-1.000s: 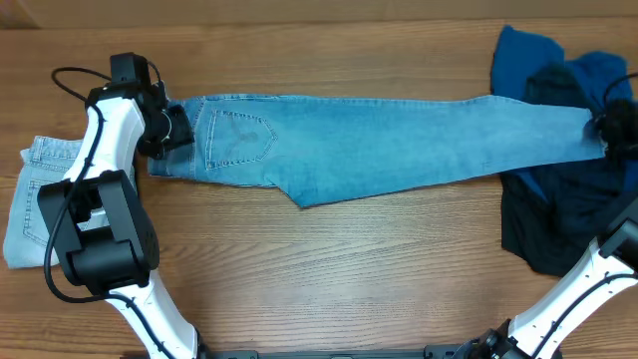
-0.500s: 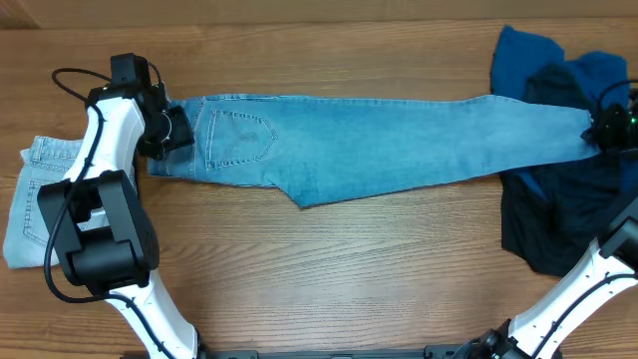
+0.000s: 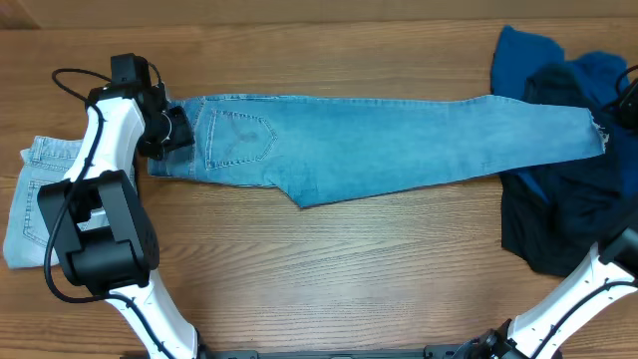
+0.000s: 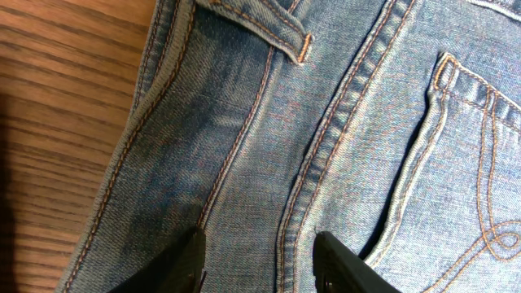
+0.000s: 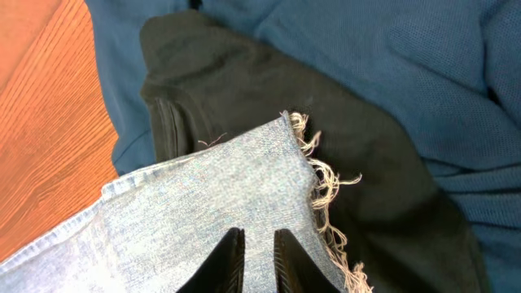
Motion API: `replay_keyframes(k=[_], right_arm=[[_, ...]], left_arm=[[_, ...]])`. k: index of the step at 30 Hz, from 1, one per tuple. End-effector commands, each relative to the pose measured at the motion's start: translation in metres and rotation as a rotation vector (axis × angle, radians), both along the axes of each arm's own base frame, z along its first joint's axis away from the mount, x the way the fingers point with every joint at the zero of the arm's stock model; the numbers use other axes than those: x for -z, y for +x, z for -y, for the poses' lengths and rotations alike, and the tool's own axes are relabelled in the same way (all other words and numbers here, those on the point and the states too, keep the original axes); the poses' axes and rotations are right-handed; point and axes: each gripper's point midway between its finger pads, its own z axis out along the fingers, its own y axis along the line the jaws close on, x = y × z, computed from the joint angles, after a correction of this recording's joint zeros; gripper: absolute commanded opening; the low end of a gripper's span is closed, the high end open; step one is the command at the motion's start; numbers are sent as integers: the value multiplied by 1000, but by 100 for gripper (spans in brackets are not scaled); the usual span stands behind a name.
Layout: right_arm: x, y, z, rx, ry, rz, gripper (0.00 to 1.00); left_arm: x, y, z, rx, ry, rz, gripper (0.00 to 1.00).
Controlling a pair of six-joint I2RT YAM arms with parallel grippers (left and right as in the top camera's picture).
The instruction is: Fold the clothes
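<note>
Wooden table (image 3: 329, 269) carrying long jeans (image 3: 399, 145); paler jeans (image 3: 30, 199) left of them, a dark garment pile (image 3: 558, 214) at their right end.

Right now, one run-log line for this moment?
jeans: flat, full length | left end effector: open over waistband | right end effector: above frayed hem, grip unclear

Brown wood-grain table (image 3: 329, 269), planks running left to right; black cable (image 3: 70, 75) looped over its far-left surface

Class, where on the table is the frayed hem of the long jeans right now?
In the overhead view the frayed hem lies at the far right of the table, resting on the dark navy garment just below the royal-blue garment.
</note>
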Motion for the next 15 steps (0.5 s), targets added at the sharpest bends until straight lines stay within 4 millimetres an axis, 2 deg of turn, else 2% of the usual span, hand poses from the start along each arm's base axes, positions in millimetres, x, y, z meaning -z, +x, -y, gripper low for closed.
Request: replay_keyframes(k=[1, 9, 13, 15], right_arm=[[-10, -15, 7, 30, -80, -60, 18], [49, -43, -8, 30, -13, -203, 20], [55, -51, -6, 43, -26, -240, 21], [59, -63, 2, 110, -58, -311, 21]], left_arm=[[-4, 2, 5, 32, 0, 9, 46], [-4, 1, 5, 32, -1, 6, 47], [-4, 1, 5, 32, -1, 5, 47], [-4, 1, 5, 32, -2, 5, 47]])
